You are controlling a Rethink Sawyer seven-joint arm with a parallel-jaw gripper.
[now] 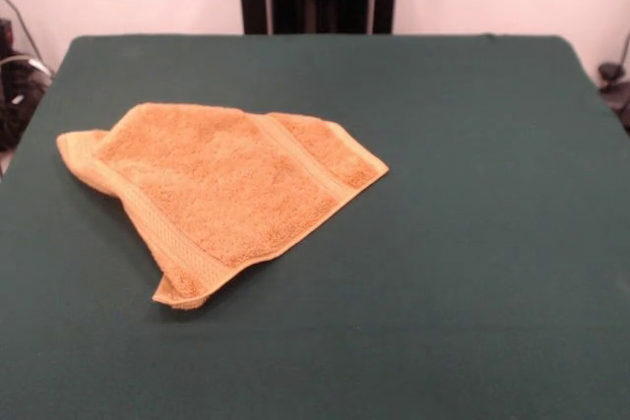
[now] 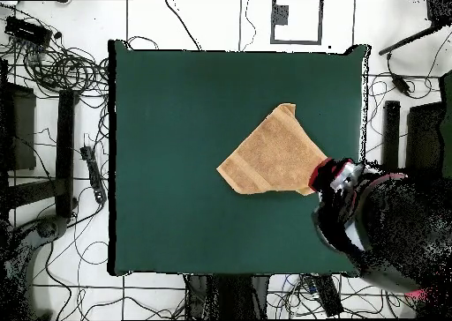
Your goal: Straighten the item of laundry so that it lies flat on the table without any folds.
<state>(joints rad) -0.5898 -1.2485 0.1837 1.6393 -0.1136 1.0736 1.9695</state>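
Observation:
The item of laundry (image 1: 221,184), a golden-orange terry towel, lies left of centre on the green table (image 1: 472,243). It is folded over itself into a rough triangle. A woven border band runs along its near left edge and another crosses its right corner. A lower layer pokes out at the left corner. From overhead the towel (image 2: 274,154) sits right of the table's (image 2: 177,159) middle. The red and black arm end with the gripper (image 2: 331,178) hangs over the towel's right corner, hiding that tip. The front view shows no gripper.
Tangled cables (image 2: 53,66) and black stands (image 2: 66,150) lie on the floor left of the table in the overhead view. More dark equipment (image 2: 424,132) stands off the right edge. The arm's bulk (image 2: 388,229) overhangs the table's bottom right corner.

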